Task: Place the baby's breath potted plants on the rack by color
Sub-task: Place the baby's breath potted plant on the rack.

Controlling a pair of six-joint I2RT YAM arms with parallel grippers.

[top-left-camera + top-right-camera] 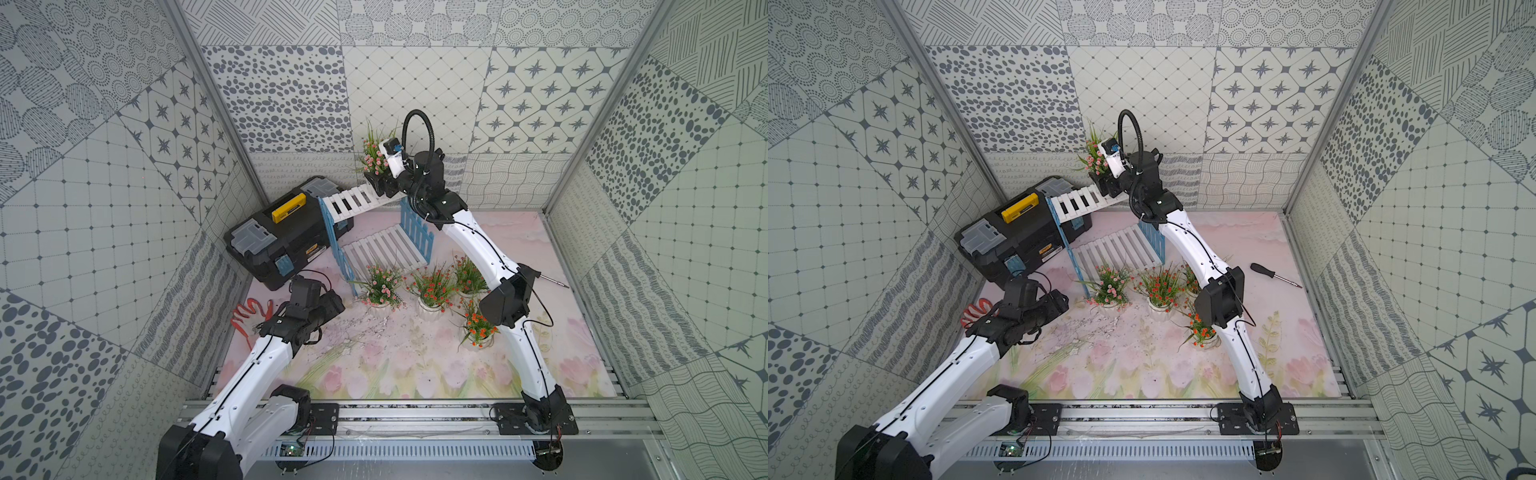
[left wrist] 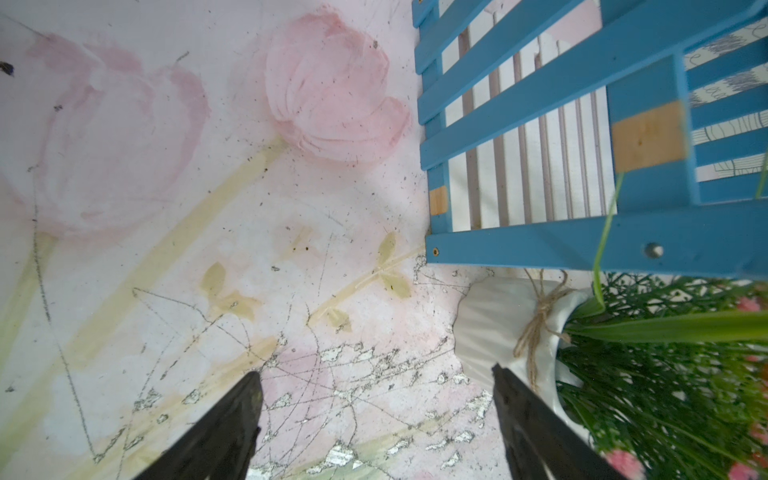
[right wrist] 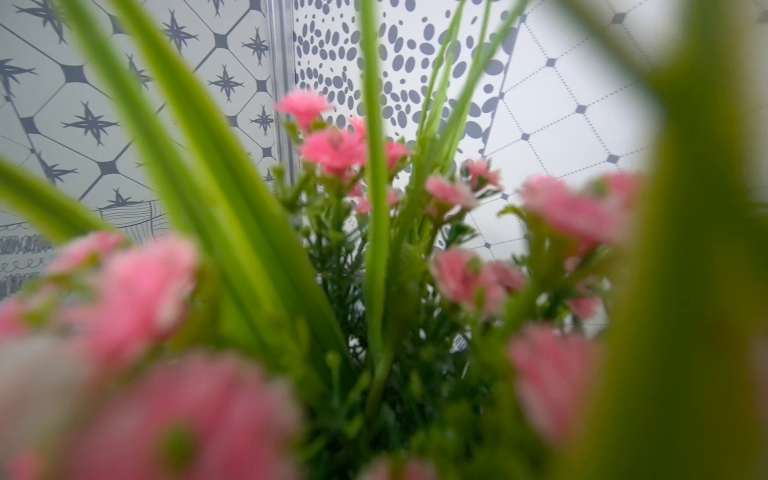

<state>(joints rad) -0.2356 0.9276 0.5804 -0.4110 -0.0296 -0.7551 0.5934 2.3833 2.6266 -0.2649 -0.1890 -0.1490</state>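
Observation:
The rack (image 1: pixel 353 201) (image 1: pixel 1077 201) has white slatted shelves and blue picket sides, and stands at the back beside the toolbox. My right gripper (image 1: pixel 375 183) (image 1: pixel 1102 183) is at the right end of its top shelf, shut on a pink baby's breath potted plant (image 1: pixel 372 156) (image 1: pixel 1095 160). The plant's pot is hidden, and its blossoms (image 3: pixel 332 149) fill the right wrist view. In front of the rack stand a pink plant (image 1: pixel 382 286) and three orange-red ones (image 1: pixel 432 289) (image 1: pixel 467 272) (image 1: pixel 478 326). My left gripper (image 2: pixel 374 374) is open and empty, low over the mat, one finger beside the pink plant's white pot (image 2: pixel 494 328).
A black toolbox (image 1: pixel 286 232) with a yellow handle lies left of the rack. A red and white glove (image 1: pixel 249 318) lies behind the left arm. A screwdriver (image 1: pixel 1275 274) rests near the right wall. The rack's blue frame (image 2: pixel 540 245) is close ahead of the left gripper.

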